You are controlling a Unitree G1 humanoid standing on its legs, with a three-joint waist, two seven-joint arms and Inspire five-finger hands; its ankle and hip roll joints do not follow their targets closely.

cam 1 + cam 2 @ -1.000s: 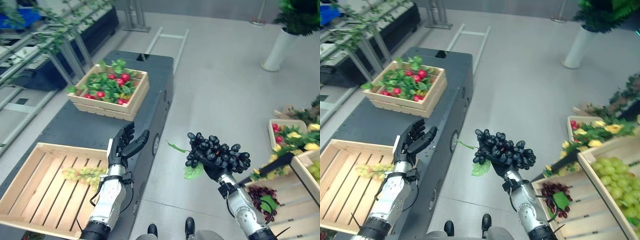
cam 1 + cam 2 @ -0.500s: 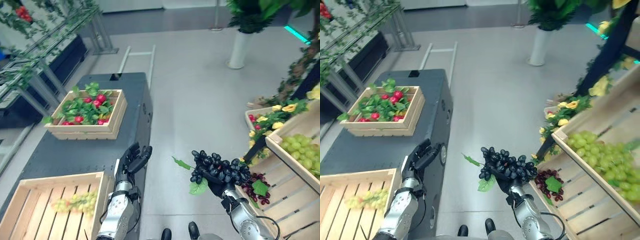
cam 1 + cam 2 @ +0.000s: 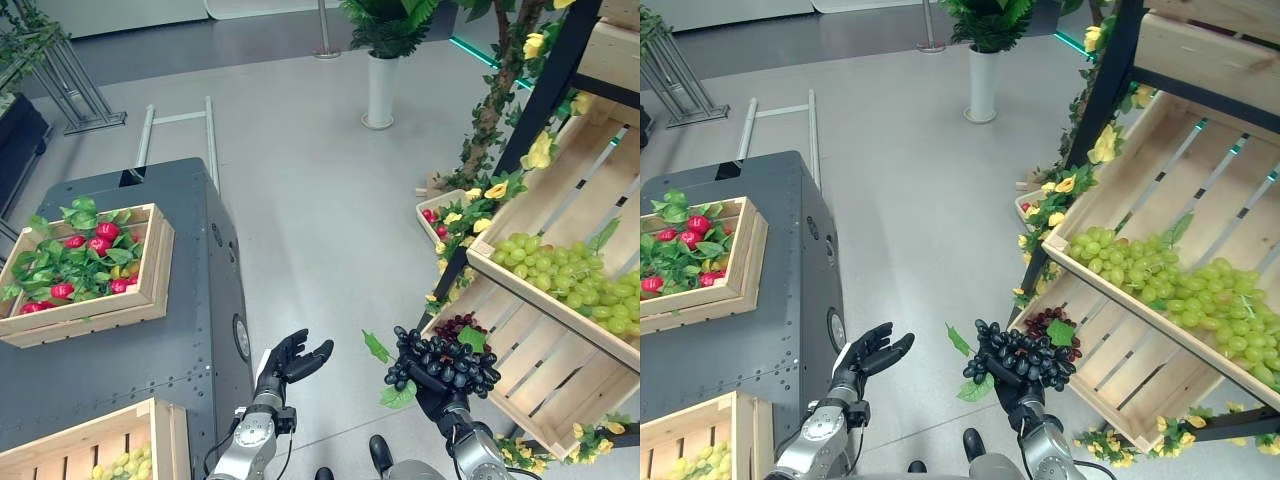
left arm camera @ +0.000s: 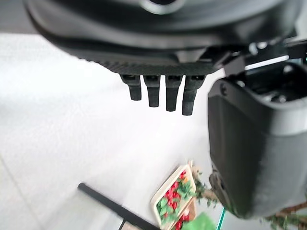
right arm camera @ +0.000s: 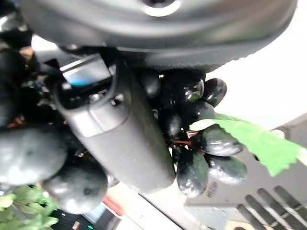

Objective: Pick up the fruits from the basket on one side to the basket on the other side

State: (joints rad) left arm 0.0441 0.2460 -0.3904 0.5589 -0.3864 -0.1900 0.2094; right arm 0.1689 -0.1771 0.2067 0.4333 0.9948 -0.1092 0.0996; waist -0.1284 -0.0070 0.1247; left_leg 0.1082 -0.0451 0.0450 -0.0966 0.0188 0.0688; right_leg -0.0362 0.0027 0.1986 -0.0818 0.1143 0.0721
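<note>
Right hand point(image 5: 120, 139) fingers curled round black grape bunch point(image 5: 201, 139), green leaf point(image 5: 254, 143) beside

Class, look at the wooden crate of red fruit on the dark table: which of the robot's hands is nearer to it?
Left. The left hand hangs open just off the table's edge, below the crate of red fruit; the right hand is farther right, holding the black grapes.

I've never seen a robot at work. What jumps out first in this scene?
The right hand is closed around a bunch of black grapes, held above the floor beside a slanted wooden shelf heaped with green grapes. The left hand hangs open and empty by a dark table carrying a crate of red fruit.
</note>
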